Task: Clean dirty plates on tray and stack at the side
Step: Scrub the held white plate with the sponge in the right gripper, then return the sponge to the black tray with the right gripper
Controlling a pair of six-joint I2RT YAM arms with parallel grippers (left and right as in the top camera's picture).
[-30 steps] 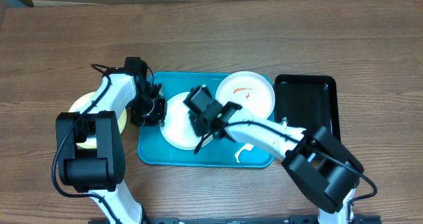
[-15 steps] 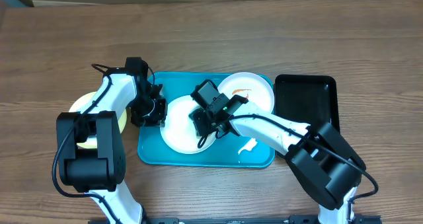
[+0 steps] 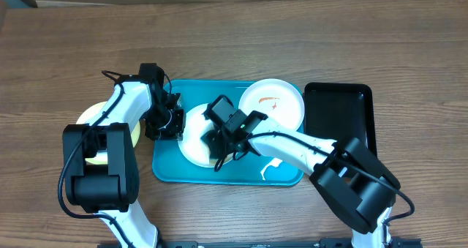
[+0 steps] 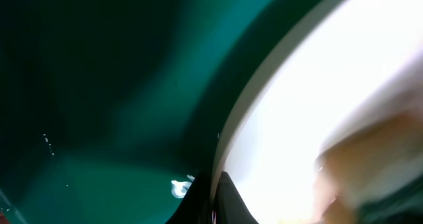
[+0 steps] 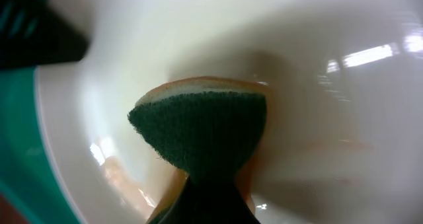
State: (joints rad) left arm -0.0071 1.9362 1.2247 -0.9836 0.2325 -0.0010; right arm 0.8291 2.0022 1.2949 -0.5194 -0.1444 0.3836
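Overhead, the left gripper (image 3: 174, 123) pinches the rim of a white plate (image 3: 193, 137) on the tray (image 3: 167, 167), the right gripper (image 3: 218, 147) blocking its middle, a smeared plate (image 3: 276, 102) beside; left wrist shows that rim; right wrist, jaws clamped on a green sponge (image 5: 205, 131).

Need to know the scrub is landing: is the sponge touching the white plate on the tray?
Touching. The right wrist view shows the sponge pressed edge-on against the white plate, with no gap between them.
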